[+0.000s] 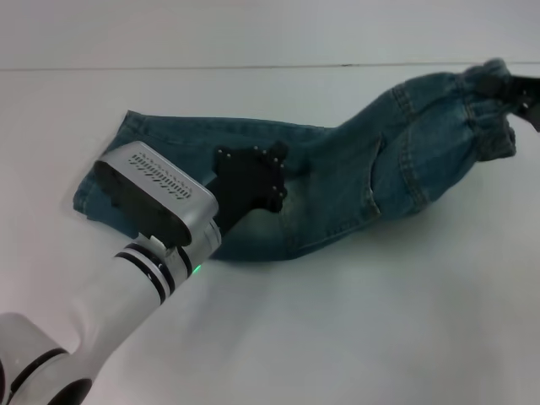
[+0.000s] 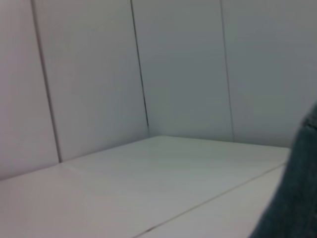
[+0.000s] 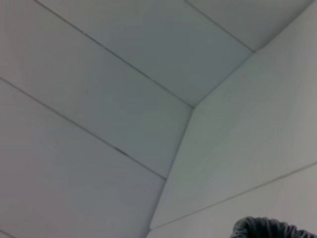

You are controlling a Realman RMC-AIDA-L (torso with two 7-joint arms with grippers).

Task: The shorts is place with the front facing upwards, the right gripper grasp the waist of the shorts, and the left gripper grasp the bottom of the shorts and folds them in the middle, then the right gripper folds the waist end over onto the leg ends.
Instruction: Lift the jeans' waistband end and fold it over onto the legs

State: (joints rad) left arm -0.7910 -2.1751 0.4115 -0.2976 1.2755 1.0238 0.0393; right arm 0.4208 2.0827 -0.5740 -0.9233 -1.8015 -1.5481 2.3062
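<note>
Left arm: enters at the near left of the head view, white with black rings and a small green light, reaching forward over the worktop (image 1: 354, 321).
Left end effector (image 1: 272, 175): black, held above the middle of the shorts (image 1: 354, 181), near the crotch. Its body covers the fingers, so I cannot tell whether they are apart or together.
Shorts: faded blue-green denim, folded lengthwise so the 2 legs lie one on the other, stretched across the white worktop from near left to far right.
Leg ends (image 1: 97, 181): flat on the worktop at the left, partly hidden behind the silver-white wrist.
Mid section: lies flat beneath the left end effector, then rises toward the far right.
Waist (image 1: 485, 114): gathered elastic band, lifted off the worktop at the far right, bunched and puckered.
Right end effector (image 1: 515, 89): black, at the far right edge of the head view, clamped on the waist, with denim bunched around its tips.
Left wrist view: a strip of denim (image 2: 297, 198) at one edge, white worktop and wall panels beyond.
Right wrist view: a small arc of the gathered waist (image 3: 270, 229) at one edge, the rest white panels.
</note>
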